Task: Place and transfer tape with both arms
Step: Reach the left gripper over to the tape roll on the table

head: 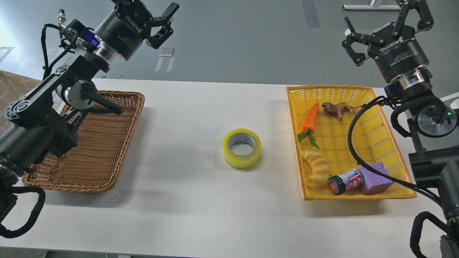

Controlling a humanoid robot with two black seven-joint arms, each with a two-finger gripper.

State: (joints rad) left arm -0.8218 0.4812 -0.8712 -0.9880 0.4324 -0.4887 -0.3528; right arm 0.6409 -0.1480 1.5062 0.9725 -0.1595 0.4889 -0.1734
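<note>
The tape [241, 148], a yellow translucent roll with a grey-white core, lies flat on the white table [200, 200] at its middle, touched by nothing. My left gripper [157, 18] is raised high at the upper left, above the far edge of the brown basket, with its fingers spread open and empty. My right gripper [389, 19] is raised high at the upper right, beyond the yellow basket, with its fingers open and empty. Both grippers are far from the tape.
A brown wicker basket [118, 157] sits at the left under my left arm. A yellow basket [387, 139] at the right holds a toy carrot [310, 118], a brown animal figure [335, 109], a yellow croissant toy [316, 167], a small can [345, 181] and a purple block [375, 173].
</note>
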